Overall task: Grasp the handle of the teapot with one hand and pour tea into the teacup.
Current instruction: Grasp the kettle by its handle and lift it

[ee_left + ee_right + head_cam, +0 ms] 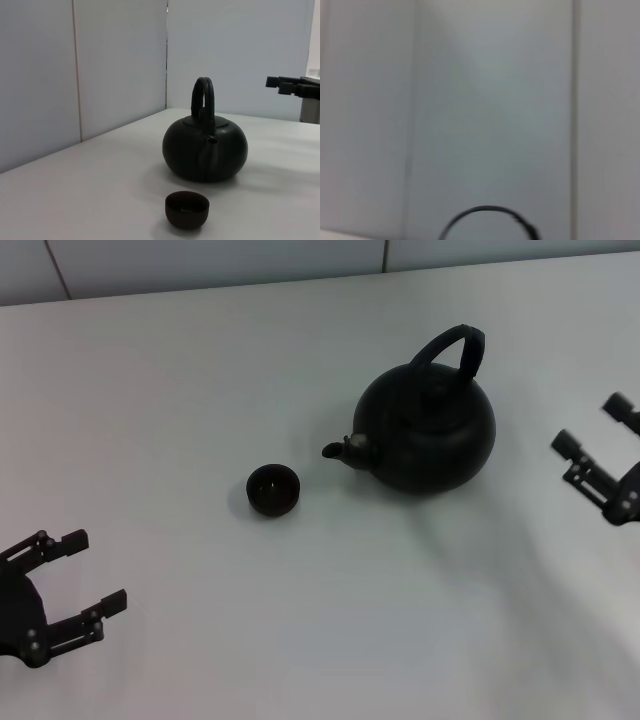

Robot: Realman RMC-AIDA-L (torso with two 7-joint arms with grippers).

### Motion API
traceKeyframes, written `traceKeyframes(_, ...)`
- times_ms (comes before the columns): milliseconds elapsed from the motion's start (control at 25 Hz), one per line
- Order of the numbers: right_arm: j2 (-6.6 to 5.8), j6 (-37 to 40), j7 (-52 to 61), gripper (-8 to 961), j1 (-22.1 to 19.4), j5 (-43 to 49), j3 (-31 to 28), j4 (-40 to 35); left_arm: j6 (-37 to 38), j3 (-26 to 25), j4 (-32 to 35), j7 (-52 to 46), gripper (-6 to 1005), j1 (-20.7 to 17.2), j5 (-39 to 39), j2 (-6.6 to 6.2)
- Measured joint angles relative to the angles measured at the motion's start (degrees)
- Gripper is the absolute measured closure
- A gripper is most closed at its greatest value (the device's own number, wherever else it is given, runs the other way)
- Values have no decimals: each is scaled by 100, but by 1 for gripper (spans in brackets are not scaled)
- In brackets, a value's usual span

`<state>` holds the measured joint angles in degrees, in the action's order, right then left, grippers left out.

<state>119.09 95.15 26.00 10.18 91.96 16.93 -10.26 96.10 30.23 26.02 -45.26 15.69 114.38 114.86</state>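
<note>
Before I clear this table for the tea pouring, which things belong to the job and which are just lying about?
Part of the job:
teapot
its handle
teacup
right claw, open, beside the teapot
left claw, open, near the table's front edge

Lying about:
nothing else on the white table

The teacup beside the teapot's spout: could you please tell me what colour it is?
The teacup is dark reddish-brown, browner than the teapot; the left wrist view shows it best.

Upright black teapot (430, 430), spout toward teacup (272, 489).
</note>
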Motion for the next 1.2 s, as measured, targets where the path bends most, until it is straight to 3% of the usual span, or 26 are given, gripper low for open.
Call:
traceKeyframes(280, -25, -207, 114, 277, 94, -101, -12, 6, 8, -8, -3, 0, 188, 14, -4, 65)
traceKeyframes(480, -55, -565, 799, 289, 352, -77, 4, -401, -6, -13, 0, 0, 188, 14, -9, 93)
traceKeyframes(720, -75, -1453, 2070, 303, 1066, 731, 170, -1279, -29, -45, 0, 44, 188, 18, -19, 165)
traceKeyframes(960, -90, -1843, 2328, 318, 1472, 1151, 193, -1477, -30, -126, 0, 76, 188, 20, -22, 225)
traceKeyframes(1200, -191, -2172, 2753, 332, 1844, 1428, 567, -1604, -30, -178, -5, 68, 188, 22, -22, 238)
